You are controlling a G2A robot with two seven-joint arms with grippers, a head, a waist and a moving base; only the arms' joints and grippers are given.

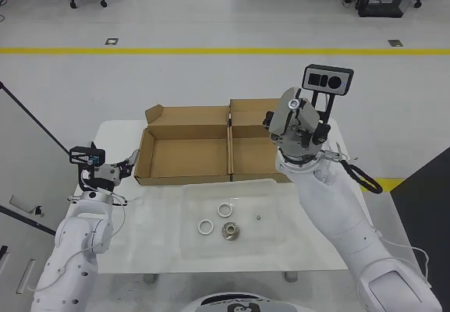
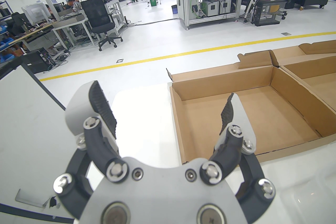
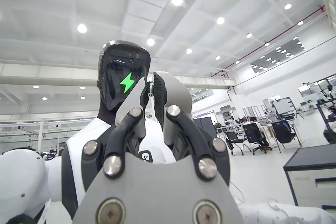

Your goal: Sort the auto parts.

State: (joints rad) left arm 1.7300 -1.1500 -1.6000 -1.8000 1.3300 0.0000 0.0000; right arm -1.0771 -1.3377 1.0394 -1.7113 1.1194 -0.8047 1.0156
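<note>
Currently, beside the open brown cardboard left box (image 2: pixel 249 114), the left gripper (image 2: pixel 168 107) hangs wide open and empty. Over the matching right box (image 1: pixel 252 160) the right arm (image 1: pixel 326 195) stands raised, wrist turned up, its right gripper (image 3: pixel 150 82) pinched on a small silvery ribbed metal part (image 3: pixel 150 90). Light, stiff, likely slick, it wants a firm pinch across its sides.

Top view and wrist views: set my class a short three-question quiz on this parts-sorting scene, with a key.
1. True or false: the left gripper is shut.
2. How many white rings lie in the clear tray?
3. The right gripper pinches: A) a small metal part, B) a white ring, C) nothing.
Key: 1 false; 2 two; 3 A.
</note>
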